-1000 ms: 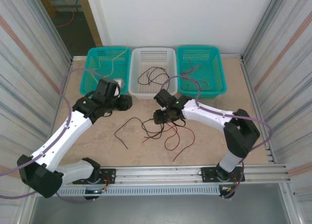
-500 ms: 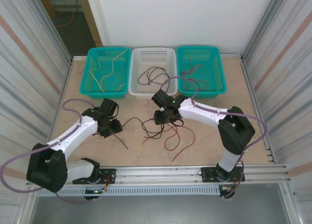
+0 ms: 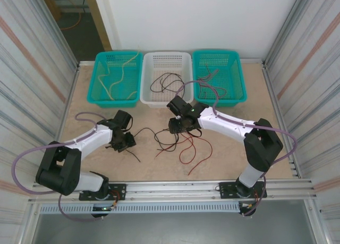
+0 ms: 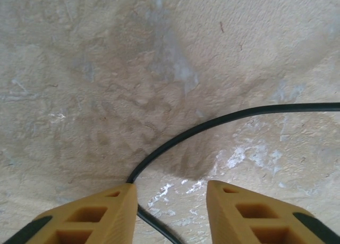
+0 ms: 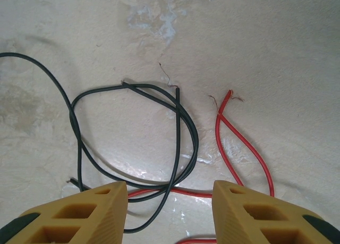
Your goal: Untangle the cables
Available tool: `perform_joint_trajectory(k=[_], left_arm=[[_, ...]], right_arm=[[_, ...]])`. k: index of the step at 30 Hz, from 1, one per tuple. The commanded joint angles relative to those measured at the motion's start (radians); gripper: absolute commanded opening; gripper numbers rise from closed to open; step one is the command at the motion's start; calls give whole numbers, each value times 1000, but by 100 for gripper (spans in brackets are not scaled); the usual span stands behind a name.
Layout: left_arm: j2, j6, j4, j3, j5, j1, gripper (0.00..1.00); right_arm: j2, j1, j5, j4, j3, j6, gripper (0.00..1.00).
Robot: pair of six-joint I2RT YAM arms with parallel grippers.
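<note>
Thin cables [image 5: 177,111] loop across rough, mottled tabletop [image 5: 297,52]

We see a beige surface [image 3: 234,143] carrying loose red and black cables [image 5: 78,148], plus three baskets [image 3: 154,101] along its far edge

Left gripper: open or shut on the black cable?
Open. The left gripper has its fingers apart in the wrist view, table showing between them; the black cable runs by one fingertip, unpinched.

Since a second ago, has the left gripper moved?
Yes. The left gripper has come back from the left teal basket toward the near rail, now over a black cable.
</note>
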Motion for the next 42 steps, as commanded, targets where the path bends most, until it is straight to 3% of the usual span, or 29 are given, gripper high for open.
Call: perform_joint_trajectory(k=[1, 5, 12, 25, 27, 31, 35, 42], left_arm=[[-45, -12, -61, 3, -51, 1, 46], [-87, 3, -100, 6, -88, 0, 51], [-69, 5, -90, -6, -73, 0, 49], [0, 6, -40, -16, -58, 1, 19], [-14, 7, -58, -8, -64, 1, 19], [-40, 21, -92, 3, -80, 1, 31], [-32, 29, -56, -3, -71, 1, 21], [76, 57, 2, 37, -79, -2, 22]], right_arm=[[-30, -6, 16, -28, 13, 20, 45], [-24, -6, 12, -27, 16, 21, 45], [-23, -1, 18, -31, 21, 22, 39], [-45, 0, 22, -33, 25, 23, 36], [-48, 0, 23, -33, 24, 23, 36], [-52, 0, 24, -33, 27, 21, 36], [-61, 0, 28, -30, 30, 21, 35], [-100, 0, 30, -19, 22, 21, 35]])
